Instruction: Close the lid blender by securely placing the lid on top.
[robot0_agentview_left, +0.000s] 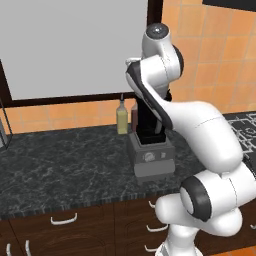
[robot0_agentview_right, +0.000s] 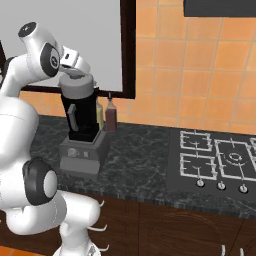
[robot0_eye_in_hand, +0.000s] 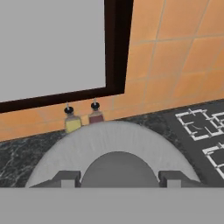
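Tabletop (robot0_agentview_right: 145, 150) is dark marble; the blender (robot0_agentview_right: 81, 131) stands nearer its front edge, in front of a yellowish bottle (robot0_agentview_left: 122, 118) and a reddish bottle (robot0_agentview_right: 111, 116), hob (robot0_agentview_right: 220, 162) well off to its right. My arm is folded over the jar, so the left base view hides most of the top. The lid (robot0_agentview_right: 76, 80) is at the jar mouth in the right base view, looks level and about centred, but I can't tell if it's fully seated. In the hand view the claw (robot0_eye_in_hand: 118, 178) is closed on the lid's centre knob (robot0_eye_in_hand: 119, 168), fingertips (robot0_eye_in_hand: 65, 178) either side. To do this well I'd keep the wrist vertical, press straight down until the rim sits flush all round, no sideways drag, then release and lift straight up so the lid isn't pulled off.
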